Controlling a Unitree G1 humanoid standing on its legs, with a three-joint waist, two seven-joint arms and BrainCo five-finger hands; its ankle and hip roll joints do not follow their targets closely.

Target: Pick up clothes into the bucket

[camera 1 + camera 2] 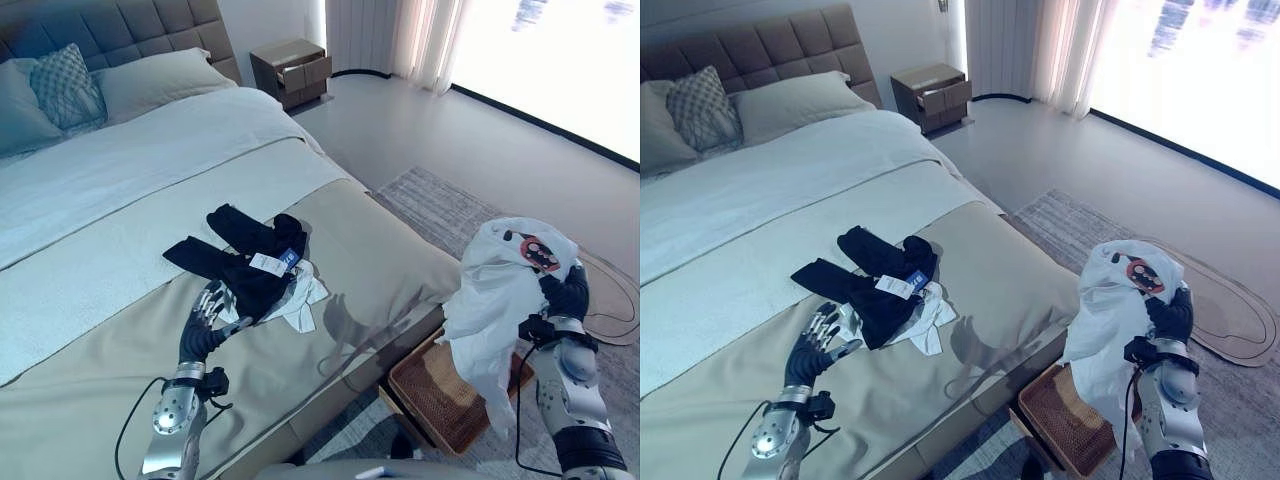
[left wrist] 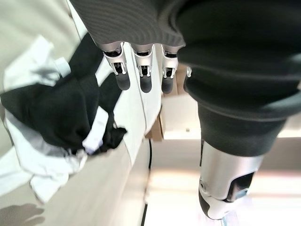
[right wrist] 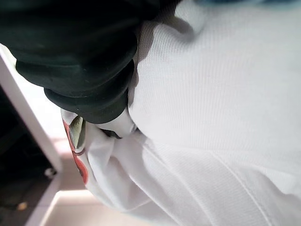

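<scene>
Fingers (image 2: 142, 75) of the left hand (image 1: 207, 322) are lying straight and relaxed, gripping nothing, and hovering just beside the near edge of the black garment (image 1: 240, 255) on the bed (image 1: 110, 200). That black garment is sprawling across the beige cover with a small tag (image 1: 268, 263) on top, and it is partly overlapping a crumpled white cloth (image 1: 300, 300) that is poking out on the side toward the bed's edge.

Over at the right, the right hand (image 1: 568, 292) is holding a white shirt (image 1: 490, 300) raised off the floor beside the bed; its fingers are buried in the fabric, so I cannot tell for sure how they are set, though the shirt is bunching at the hand and hanging down from it. A red and black print (image 1: 535, 252) is showing near the top of the bunched fabric. The shirt's lower part is dangling over the woven basket (image 1: 430, 395), which is sitting on a low wooden stand right against the bed's side, and the cloth is not yet lying in it.

Farther back, pillows (image 1: 60, 85) are leaning against the padded headboard (image 1: 120, 25), a wooden nightstand (image 1: 292, 70) is standing by the wall, and a grey rug (image 1: 450, 205) is lying on the floor.
</scene>
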